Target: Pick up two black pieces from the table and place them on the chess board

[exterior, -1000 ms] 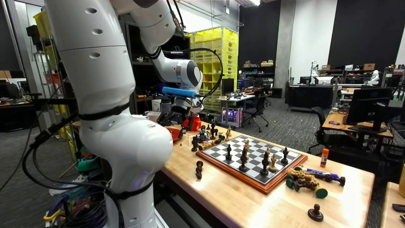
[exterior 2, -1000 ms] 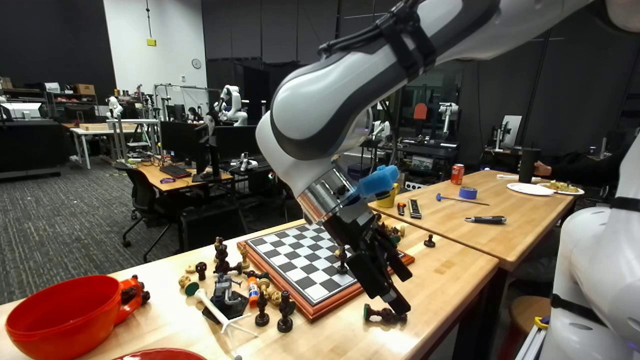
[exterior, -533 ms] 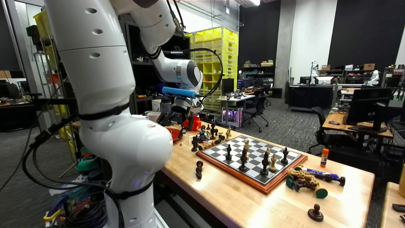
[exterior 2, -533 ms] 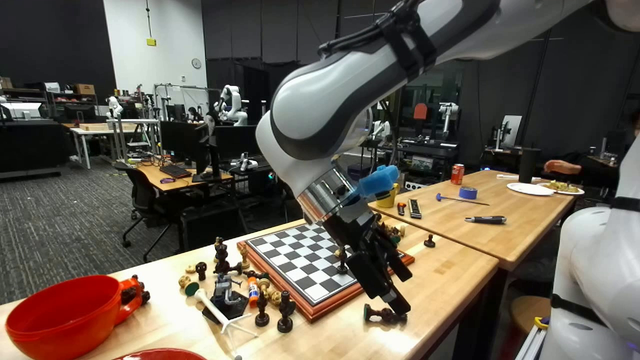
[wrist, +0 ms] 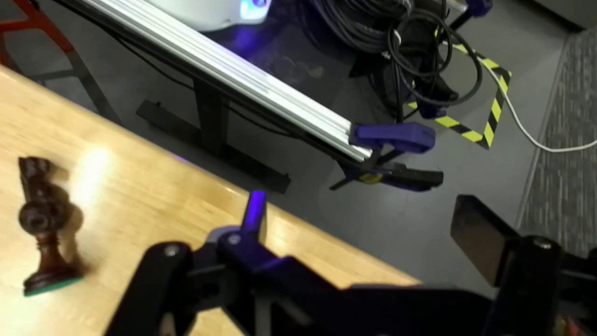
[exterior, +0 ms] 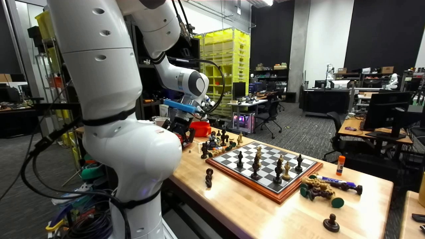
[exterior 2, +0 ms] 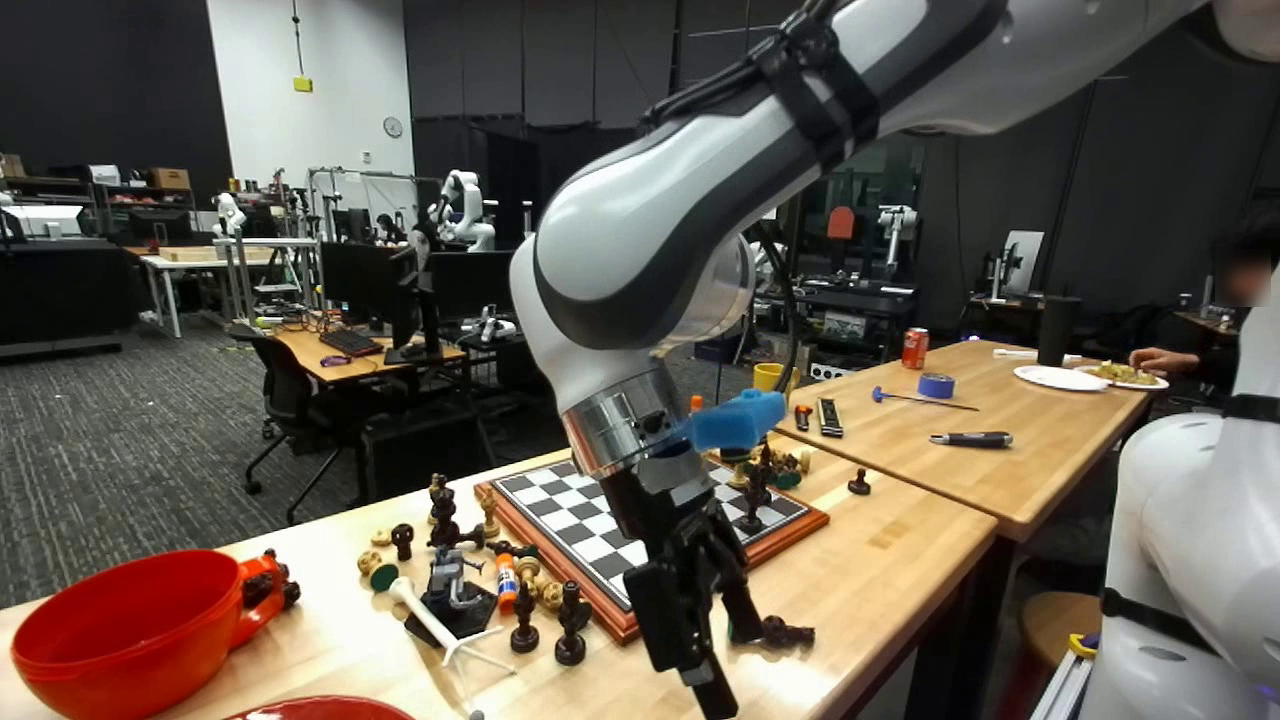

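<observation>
On the table [exterior: 245, 212] a black piece [exterior: 208, 178] lies on its side near the edge; the wrist view shows this black piece [wrist: 44, 219] at far left, its green base towards the bottom. My gripper [wrist: 368, 226] is open, with nothing between its widely spread fingers. In an exterior view the gripper [exterior 2: 728, 655] hangs low beside that black piece [exterior 2: 788, 632], one finger overlapping its base end. Two more black pieces stand near the board's corner, one tall [exterior 2: 570, 630] and one shorter [exterior 2: 523, 625]. The chess board [exterior: 245, 182] carries several dark and pale pieces.
A black pawn [exterior: 331, 223] stands apart, near a heap of fallen pieces [exterior: 318, 189] and a glue stick [exterior: 340, 165]. A red bowl [exterior 2: 130, 630], a small white tripod [exterior 2: 430, 610] and scattered pieces occupy the opposite end. The table edge [wrist: 186, 163] runs below my gripper.
In the last half second my open gripper has swung left and downward in an exterior view, away from the lying piece's head end. The chess pieces have not moved.
</observation>
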### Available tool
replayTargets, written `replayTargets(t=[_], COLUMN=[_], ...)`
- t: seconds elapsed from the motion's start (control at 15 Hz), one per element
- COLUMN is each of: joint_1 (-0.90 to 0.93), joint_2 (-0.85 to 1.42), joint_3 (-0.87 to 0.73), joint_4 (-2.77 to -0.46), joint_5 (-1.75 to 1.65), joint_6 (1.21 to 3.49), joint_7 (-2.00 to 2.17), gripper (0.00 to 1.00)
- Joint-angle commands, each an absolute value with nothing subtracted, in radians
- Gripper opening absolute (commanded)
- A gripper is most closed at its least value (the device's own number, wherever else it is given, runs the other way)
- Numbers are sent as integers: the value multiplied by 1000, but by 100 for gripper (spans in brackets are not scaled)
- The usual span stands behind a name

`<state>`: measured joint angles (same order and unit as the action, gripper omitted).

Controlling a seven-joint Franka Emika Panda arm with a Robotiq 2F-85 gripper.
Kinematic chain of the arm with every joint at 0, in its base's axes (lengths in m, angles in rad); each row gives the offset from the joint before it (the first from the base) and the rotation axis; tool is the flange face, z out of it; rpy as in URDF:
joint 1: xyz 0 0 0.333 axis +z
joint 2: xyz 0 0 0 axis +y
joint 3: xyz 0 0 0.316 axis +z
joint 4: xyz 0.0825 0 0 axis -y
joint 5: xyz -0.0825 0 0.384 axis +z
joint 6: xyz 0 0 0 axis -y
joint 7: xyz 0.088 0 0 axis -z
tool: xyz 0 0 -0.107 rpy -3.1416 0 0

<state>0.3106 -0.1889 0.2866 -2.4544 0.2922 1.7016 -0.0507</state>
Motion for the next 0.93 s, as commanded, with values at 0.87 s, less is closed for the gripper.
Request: replayTargets(t=[0.87], joint_1=[283], joint_2=[-240], joint_3=[322], joint_4=[-2500], joint_5=[121], joint_6=[2136], joint_7=[271], gripper=[100])
